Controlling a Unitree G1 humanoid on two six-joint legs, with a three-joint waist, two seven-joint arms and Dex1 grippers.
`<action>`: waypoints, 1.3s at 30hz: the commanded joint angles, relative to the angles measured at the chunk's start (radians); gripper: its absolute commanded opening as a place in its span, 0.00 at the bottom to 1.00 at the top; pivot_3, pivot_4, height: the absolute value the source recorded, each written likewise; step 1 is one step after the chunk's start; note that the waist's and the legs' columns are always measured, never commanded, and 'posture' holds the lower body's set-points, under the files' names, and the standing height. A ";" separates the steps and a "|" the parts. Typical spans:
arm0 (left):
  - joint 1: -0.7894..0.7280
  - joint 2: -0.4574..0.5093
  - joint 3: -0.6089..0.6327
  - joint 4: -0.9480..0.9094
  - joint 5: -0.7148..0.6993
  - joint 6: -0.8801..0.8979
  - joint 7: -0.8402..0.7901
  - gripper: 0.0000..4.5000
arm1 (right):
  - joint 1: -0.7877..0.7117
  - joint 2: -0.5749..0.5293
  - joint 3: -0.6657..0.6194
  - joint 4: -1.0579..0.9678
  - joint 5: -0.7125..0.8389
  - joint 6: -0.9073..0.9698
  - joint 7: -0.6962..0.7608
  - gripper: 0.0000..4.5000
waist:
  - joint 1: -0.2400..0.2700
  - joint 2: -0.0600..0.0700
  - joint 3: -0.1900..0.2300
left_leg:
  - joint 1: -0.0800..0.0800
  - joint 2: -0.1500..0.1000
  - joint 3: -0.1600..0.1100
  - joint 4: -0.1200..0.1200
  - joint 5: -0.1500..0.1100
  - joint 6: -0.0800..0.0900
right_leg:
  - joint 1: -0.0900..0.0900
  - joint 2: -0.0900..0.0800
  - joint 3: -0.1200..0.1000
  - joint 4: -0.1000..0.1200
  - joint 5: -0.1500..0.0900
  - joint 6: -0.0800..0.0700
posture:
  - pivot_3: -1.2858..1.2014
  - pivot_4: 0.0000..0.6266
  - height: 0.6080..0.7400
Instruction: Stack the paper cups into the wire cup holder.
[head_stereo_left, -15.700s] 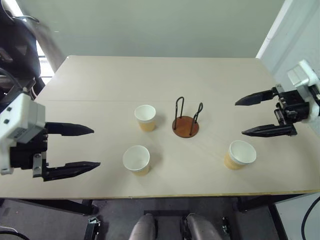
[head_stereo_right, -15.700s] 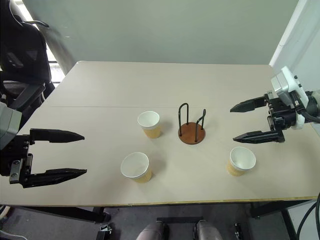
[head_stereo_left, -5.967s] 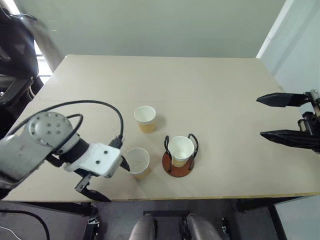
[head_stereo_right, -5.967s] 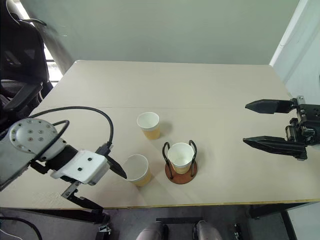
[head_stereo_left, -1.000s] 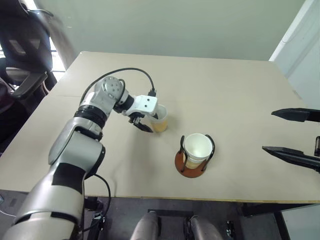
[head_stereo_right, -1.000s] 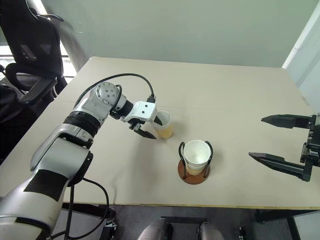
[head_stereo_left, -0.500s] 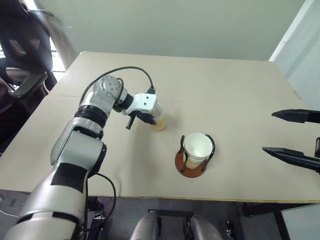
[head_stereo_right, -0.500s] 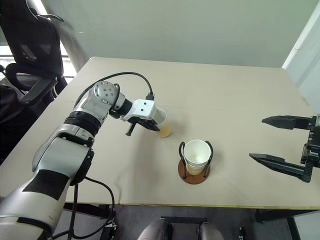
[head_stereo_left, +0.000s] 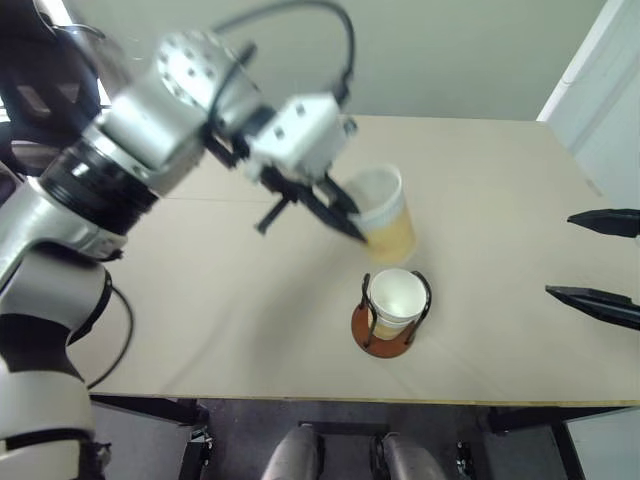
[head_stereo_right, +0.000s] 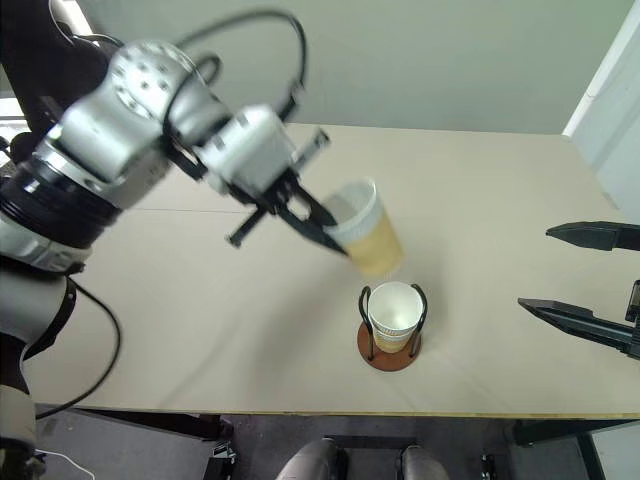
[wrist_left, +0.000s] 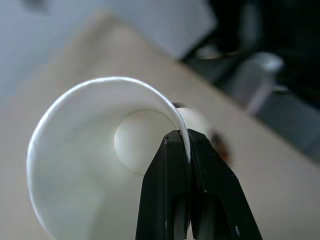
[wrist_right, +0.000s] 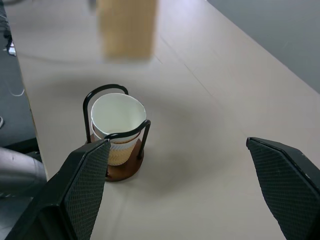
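stacked cups (head_stereo_left: 396, 297) sit in the wire cup holder (head_stereo_left: 385, 325) — last cup (head_stereo_left: 384, 214) pinched at its rim by my left gripper (head_stereo_left: 350, 222) (right gripper (head_stereo_left: 600, 262) wide, empty) — only dropping it in remains.

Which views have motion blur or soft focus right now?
Both eye views: the left gripper and its held tan-orange paper cup are motion-smeared; the brown-based wire cup holder stays crisp. Left wrist view: the cup rim is sharp, the background defocused. Right wrist view: the lifted cup is a blurred tan block; the holder is sharp.
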 joint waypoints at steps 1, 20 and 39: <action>-0.069 -0.038 -0.079 0.050 0.014 -0.102 -0.033 0.01 | 0.001 -0.002 -0.062 -0.018 -0.001 0.007 -0.002 1.00 | -0.001 0.000 0.000 | 0.000 0.000 0.000 0.000 0.000 0.001 | 0.000 0.000 0.000 0.000 0.000 0.000 | 0.52 0.24 1.00; -0.082 -0.188 -0.154 0.204 0.027 -0.183 -0.033 0.01 | 0.033 0.041 -0.103 -0.098 0.035 0.057 -0.056 1.00 | -0.009 0.000 0.001 | -0.004 0.000 0.004 0.003 -0.003 0.004 | -0.002 -0.001 0.001 -0.001 0.004 0.001 | 0.52 0.24 1.00; -0.059 -0.226 -0.143 0.242 0.058 -0.152 -0.033 0.55 | 0.037 0.037 -0.099 -0.107 0.043 0.054 -0.074 1.00 | -0.009 0.000 0.001 | -0.004 0.000 0.004 0.003 -0.004 0.004 | -0.002 -0.001 0.002 -0.001 0.003 0.002 | 0.52 0.24 1.00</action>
